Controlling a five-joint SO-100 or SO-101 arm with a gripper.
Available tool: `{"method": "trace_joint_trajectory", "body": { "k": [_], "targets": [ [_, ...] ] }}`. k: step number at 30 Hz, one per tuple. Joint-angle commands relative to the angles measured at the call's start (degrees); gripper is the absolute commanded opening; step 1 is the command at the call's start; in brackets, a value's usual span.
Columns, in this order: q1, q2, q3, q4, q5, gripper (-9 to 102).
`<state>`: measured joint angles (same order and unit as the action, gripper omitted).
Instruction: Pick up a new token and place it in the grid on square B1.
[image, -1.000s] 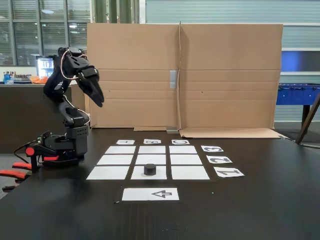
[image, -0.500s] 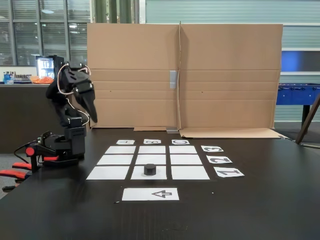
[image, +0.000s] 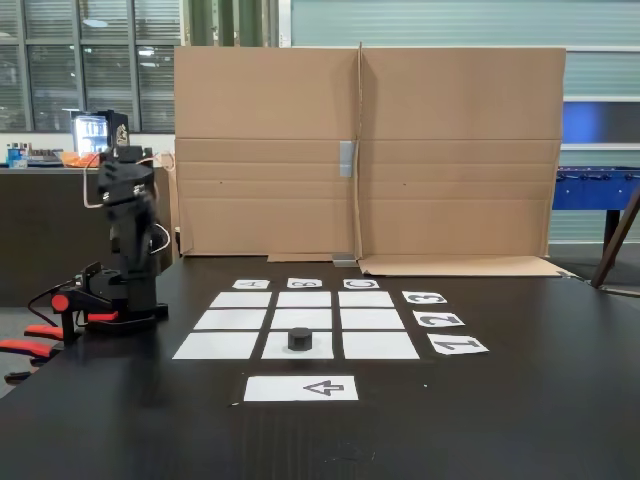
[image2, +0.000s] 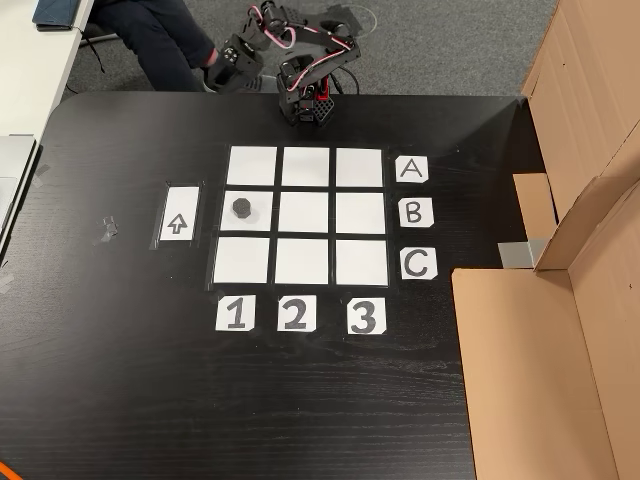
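Since the arm folded back, gripper state unreadable, verify the token (image2: 242, 208) stays centred on square B1 (image2: 247, 225), lest vibration shift it.

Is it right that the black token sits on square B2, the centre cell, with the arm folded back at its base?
Not quite. The token sits on square B1, the cell in row B nearest the arrow sheet, as the other view shows. The arm is folded back at its base.

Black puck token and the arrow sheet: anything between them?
No. In the other view, the small matte black puck token sits on white paper square B1; only that square's paper and a dark table strip separate it from the white arrow-printed sheet.
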<state>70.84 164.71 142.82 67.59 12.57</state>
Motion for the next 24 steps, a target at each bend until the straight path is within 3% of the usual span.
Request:
{"method": "trace_joint_trajectory", "body": {
  "k": [1,11,24],
  "targets": [
    [4.6,1.4,2.5,-2.3,-1.8,8],
    [9.9,10.6,16.3,-5.1,-6.1,8],
    [10.9,17.0,23.2,-0.2,-7.7,6]
  ]
}}
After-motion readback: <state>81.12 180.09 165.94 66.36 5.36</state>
